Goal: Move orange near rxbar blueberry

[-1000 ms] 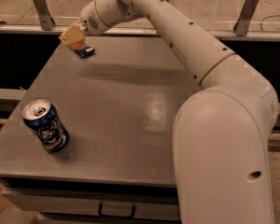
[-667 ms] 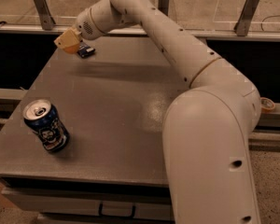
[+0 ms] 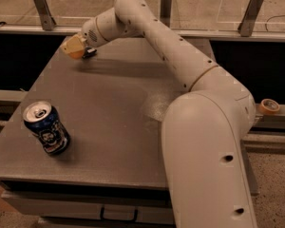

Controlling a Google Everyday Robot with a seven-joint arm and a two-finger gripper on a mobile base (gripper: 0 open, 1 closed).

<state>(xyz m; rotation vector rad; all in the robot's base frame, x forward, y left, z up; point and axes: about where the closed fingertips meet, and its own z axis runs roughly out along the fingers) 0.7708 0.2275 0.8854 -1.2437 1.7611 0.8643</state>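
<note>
Reaching all the way over to the far left corner of the grey table (image 3: 128, 103), the big white arm (image 3: 180, 65) is stretched out from the bulky base segment that fills the lower right of the shot. The gripper (image 3: 76, 47) is moving just above the tabletop at that corner, and its pale tan fingers (image 3: 72, 43) can be seen closed around the orange (image 3: 76, 55). Only a small orange patch is visible at the lower edge of the pads, so most of the fruit is hidden. The rxbar blueberry (image 3: 90, 54) is found right beside the gripper, on its right side as viewed. It shows up as a small dark flat shape lying on the table, partly tucked under the wrist. Whether the orange is actually touching the bar or the table can't be made out. Well apart from all that, a blue soda can (image 3: 46, 128) is stood near the front left edge, tilted a bit, with its silver top facing up. A roll of tan tape (image 3: 269, 106) is left on the ledge off the right side of the table, behind the arm's elbow.
</note>
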